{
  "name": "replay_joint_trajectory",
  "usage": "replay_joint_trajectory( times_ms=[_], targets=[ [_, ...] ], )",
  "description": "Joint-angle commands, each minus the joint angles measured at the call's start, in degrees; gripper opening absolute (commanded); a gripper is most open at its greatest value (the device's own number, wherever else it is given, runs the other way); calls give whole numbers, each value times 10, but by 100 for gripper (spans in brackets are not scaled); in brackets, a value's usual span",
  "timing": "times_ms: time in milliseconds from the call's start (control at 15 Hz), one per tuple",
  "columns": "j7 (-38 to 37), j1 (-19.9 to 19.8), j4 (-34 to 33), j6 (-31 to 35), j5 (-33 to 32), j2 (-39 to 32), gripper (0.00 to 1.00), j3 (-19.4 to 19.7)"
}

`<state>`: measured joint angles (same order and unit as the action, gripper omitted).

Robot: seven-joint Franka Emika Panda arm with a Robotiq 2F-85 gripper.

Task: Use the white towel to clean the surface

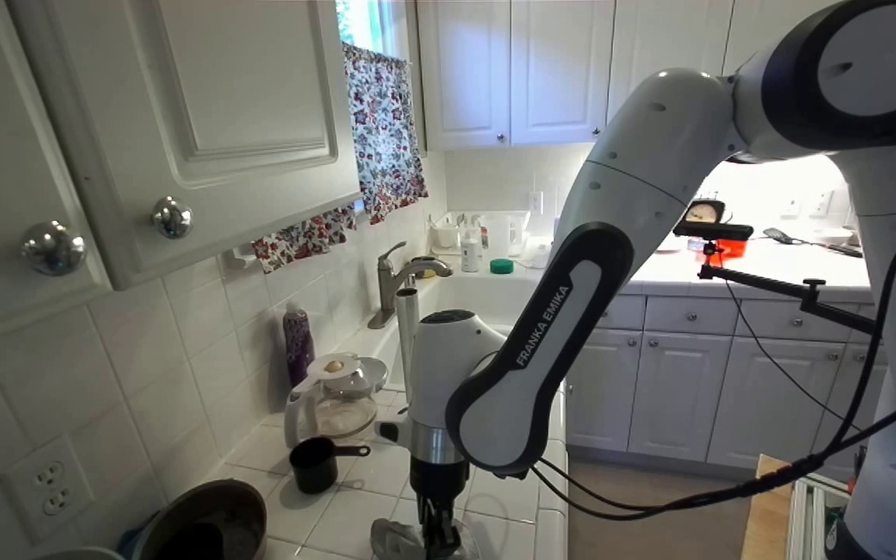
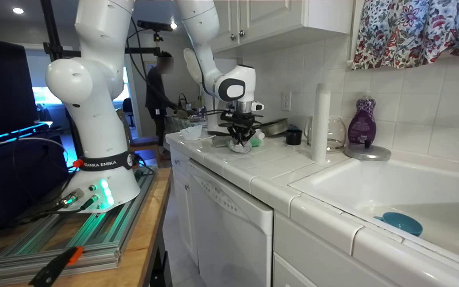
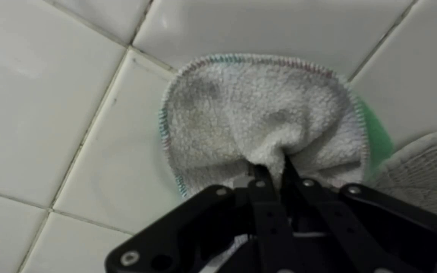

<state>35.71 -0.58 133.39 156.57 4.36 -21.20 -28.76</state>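
The white towel (image 3: pixel 207 113), greyish with a coloured stitched edge, lies bunched on the white tiled counter (image 3: pixel 82 91) in the wrist view. My gripper (image 3: pixel 273 174) is shut on a pinched fold in the towel's middle, fingers pointing down. In an exterior view the gripper (image 2: pixel 242 137) is low over the counter, with the towel (image 2: pixel 239 147) under its fingertips. In an exterior view the gripper (image 1: pixel 440 537) is at the bottom edge and partly cut off. The towel's part beneath the fingers is hidden.
A green item (image 3: pixel 378 136) shows partly under the towel's edge, beside a grey mesh cloth (image 3: pixel 423 174). A black cup (image 1: pixel 314 467), coffee pot (image 1: pixel 343 408) and pan (image 1: pixel 211 517) stand towards the wall. A white upright cylinder (image 2: pixel 320 123) stands near the sink (image 2: pixel 412 183).
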Motion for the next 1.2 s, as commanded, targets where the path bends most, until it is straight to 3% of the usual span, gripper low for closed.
replay_joint_trajectory(
  times_ms=[0,333,667,933,1133],
  targets=[
    [-21,22,13,19,3,13,3,19],
    [-228,122,131,153,-33,78,3,104],
    [-396,281,227,251,-73,109,3,286],
    [-442,391,246,299,-48,87,3,449],
    [-468,420,238,312,-18,66,3,492]
  ],
)
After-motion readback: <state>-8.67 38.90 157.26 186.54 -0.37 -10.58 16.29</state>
